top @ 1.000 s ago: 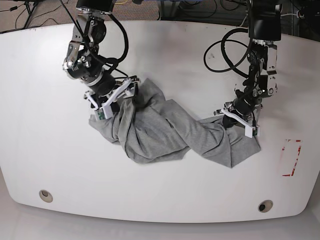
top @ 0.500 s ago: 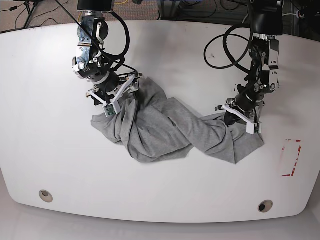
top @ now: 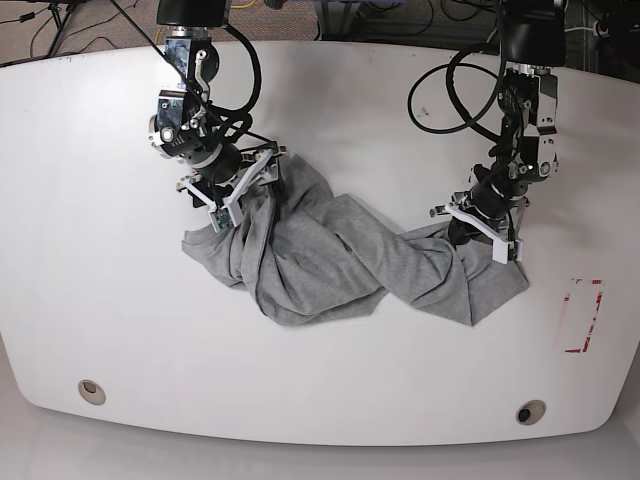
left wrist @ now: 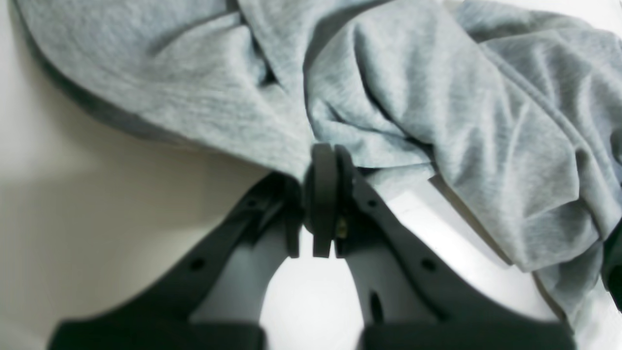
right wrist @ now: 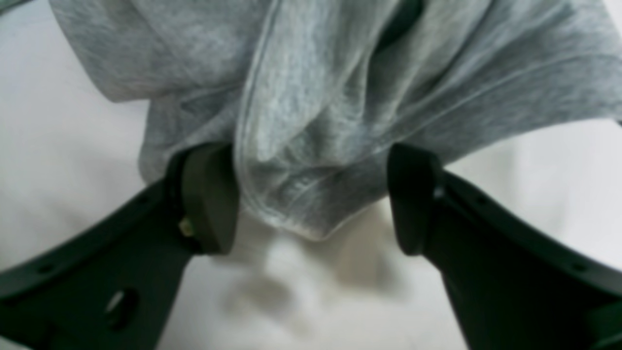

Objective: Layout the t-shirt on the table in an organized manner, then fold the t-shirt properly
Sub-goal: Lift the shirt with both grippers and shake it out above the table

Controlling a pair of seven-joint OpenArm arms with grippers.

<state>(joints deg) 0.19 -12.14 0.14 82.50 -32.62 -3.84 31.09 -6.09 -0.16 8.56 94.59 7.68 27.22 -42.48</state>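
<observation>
The light grey t-shirt [top: 320, 262] lies crumpled and twisted across the middle of the white table [top: 100, 300]. My left gripper [top: 479, 238] is at the shirt's right end; in the left wrist view the gripper [left wrist: 324, 156] is shut on an edge of the t-shirt [left wrist: 437, 97]. My right gripper [top: 236, 198] sits at the shirt's upper left end. In the right wrist view this gripper [right wrist: 311, 197] is open, with a hanging fold of the t-shirt [right wrist: 316, 97] between its fingers and the left pad [right wrist: 209, 194] touching the cloth. No lettering shows.
Two round grey grommet holes [top: 91, 390] [top: 530, 412] sit near the table's front edge. A red-outlined rectangle mark [top: 583, 316] lies at the right. A black cable [top: 440, 100] loops over the table behind the left arm.
My right gripper has turned and shifted slightly to the right over the shirt's upper left end, and its jaws have narrowed a little. The left gripper has drawn its end of the shirt slightly back.
</observation>
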